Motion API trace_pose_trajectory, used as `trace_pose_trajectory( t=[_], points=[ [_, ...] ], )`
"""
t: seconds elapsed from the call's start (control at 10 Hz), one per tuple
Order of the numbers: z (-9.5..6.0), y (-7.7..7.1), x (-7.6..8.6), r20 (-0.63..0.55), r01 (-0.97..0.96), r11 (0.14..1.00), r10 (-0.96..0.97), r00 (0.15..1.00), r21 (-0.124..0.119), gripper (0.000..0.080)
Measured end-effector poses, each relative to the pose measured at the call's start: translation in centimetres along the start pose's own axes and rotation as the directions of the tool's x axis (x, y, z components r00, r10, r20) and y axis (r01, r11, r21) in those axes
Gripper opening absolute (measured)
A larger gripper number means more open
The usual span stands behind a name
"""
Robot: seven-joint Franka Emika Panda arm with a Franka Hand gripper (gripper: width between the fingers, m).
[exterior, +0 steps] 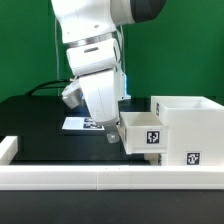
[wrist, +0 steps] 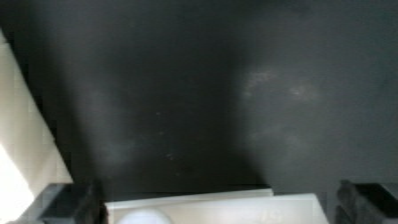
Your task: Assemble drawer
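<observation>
The pincer (exterior: 113, 128) hangs low over the black bench (exterior: 40, 125), pointing down at the near corner of a small white tray (exterior: 143, 130). In the exterior view its dark fingertips sit at the tray's edge on that view's left, touching or just short of it; which one cannot be told. The wrist view shows both dark fingers (wrist: 64, 203) set wide apart at the frame's sides, with a white piece, seemingly the tray (wrist: 187, 207), lying between them. Neither finger is seen pressing on it, so the pincer stands open wide and grips nothing that shows.

The tray carries a black-and-white tag on its front face and butts against the taller white housing (exterior: 190, 120), which stands on the exterior view's right with its top open. A second tag shows lower down on a white face (exterior: 192, 157) there.

Behind the arm, the marker board (exterior: 80, 124) lies flat on the bench, partly hidden by the wrist. A low white wall (exterior: 60, 176) runs along the bench's front edge and turns up at the exterior view's left. The backdrop (exterior: 25, 45) is plain green.
</observation>
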State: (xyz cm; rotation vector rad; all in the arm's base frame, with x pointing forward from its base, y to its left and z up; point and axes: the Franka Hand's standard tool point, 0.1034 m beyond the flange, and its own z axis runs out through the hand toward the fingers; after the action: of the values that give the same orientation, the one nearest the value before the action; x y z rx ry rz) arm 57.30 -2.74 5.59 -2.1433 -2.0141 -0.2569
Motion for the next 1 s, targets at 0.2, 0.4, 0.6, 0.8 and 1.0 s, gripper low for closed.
trace_pose_trajectory(
  t=[0.2,0.4,0.6,0.8,1.0],
  points=[
    [0.2,-0.1,0.2,-0.003,0.059,0.998,-0.059,0.998,0.001,0.0649],
    [0.3,0.2,0.8,-0.009,0.098,0.995,-0.098,0.995,-0.003,0.0649],
    [0.3,0.4,1.2,-0.011,0.11,0.994,-0.11,0.994,-0.007,0.0649],
    [0.5,0.5,2.5,-0.014,0.064,0.998,-0.064,0.998,-0.007,0.0649],
    [1.0,0.5,3.7,-0.014,0.025,1.0,-0.026,1.0,-0.011,0.0649]
  ],
)
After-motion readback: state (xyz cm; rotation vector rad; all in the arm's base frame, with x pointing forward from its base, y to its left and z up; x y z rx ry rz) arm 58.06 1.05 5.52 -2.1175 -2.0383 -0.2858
